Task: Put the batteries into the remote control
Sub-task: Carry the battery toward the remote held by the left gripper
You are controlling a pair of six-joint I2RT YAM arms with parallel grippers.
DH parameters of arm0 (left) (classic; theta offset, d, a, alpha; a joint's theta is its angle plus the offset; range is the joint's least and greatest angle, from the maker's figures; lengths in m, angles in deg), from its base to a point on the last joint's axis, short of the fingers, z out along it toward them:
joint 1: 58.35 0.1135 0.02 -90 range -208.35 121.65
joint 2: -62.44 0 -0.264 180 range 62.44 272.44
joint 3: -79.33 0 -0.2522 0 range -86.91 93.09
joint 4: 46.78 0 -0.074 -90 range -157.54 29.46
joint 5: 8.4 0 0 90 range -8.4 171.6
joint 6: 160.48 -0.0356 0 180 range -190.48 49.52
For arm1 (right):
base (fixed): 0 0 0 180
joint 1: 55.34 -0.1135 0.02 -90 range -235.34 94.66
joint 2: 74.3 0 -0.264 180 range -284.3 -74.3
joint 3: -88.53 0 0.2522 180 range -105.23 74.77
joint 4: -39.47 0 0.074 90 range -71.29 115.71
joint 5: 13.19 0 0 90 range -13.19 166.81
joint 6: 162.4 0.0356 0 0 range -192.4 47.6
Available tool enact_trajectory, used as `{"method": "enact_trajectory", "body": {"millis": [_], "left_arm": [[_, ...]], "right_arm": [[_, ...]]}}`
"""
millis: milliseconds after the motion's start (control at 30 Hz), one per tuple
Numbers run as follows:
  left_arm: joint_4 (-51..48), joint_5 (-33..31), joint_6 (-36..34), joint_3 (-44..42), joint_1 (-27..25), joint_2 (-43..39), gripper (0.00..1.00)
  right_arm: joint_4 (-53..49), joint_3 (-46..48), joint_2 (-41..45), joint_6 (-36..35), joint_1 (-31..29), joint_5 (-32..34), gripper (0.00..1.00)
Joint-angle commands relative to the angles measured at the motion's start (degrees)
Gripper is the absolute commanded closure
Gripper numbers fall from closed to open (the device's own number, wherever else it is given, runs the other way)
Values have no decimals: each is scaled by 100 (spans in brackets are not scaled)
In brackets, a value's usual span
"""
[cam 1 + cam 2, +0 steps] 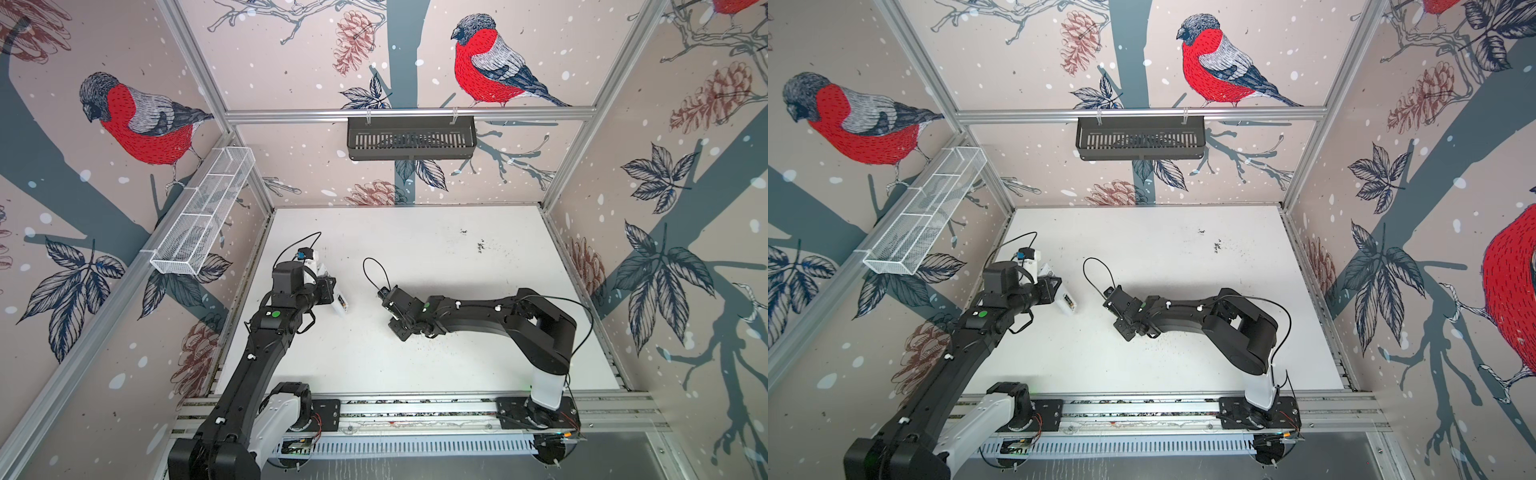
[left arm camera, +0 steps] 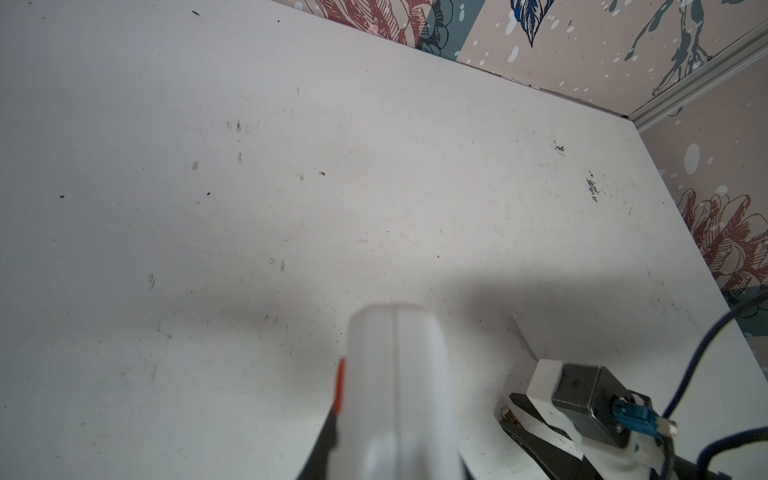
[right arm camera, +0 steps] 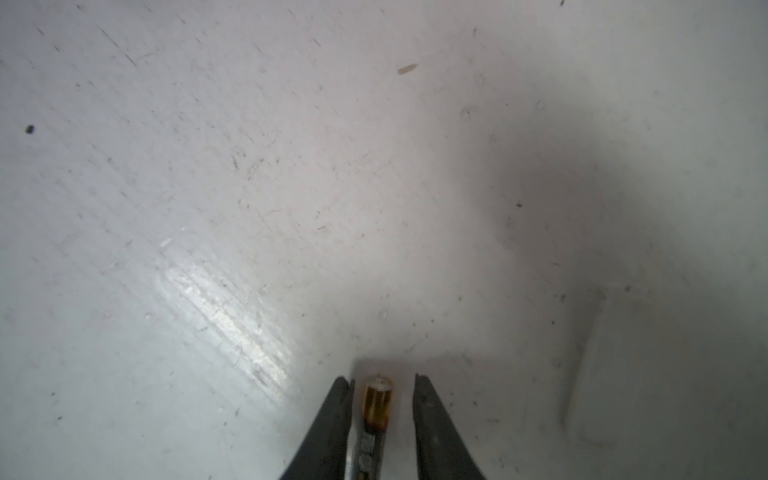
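The remote control (image 1: 342, 306) is pinched, tilted over the table (image 1: 415, 270), by the left gripper (image 1: 335, 299), likely to receive a battery (image 3: 377, 401), which is seen loose between the spread jaws of the right gripper (image 3: 382, 377).

The surface (image 3: 208, 166) is a white, mostly matt board, scuffed with fine scratches and dark specks, with one patch that gleams. The remote (image 2: 395, 374) is smooth white plastic with a moulded seam, the battery (image 3: 376, 403) has a shiny metallic gold band, and the fingers (image 3: 328, 432) of the right end effector (image 3: 382, 380) look like dull dark-grey plastic or rubber. In both top views the frame rails (image 1: 291, 114) are brushed bare metal, the white basket (image 1: 203, 216) is fine wire mesh, the black basket (image 1: 411, 139) is matt and slotted, and the walls (image 1: 291, 62) look like matt printed paper.
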Motion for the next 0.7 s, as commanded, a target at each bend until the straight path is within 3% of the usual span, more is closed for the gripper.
{"method": "enact_trajectory", "body": {"millis": [0,500,667], "left_arm": [[285,83,2,-3,8,-6,100],[288,153,27,-10,-443,36,100],[445,714,35,-68,-511,99,100]], "right_arm": [[-454,-153,-55,76,30,-157,71],[-1743,-1058,-553,203,46,-160,83],[-1499,-989,-352,219,68,-194,85]]}}
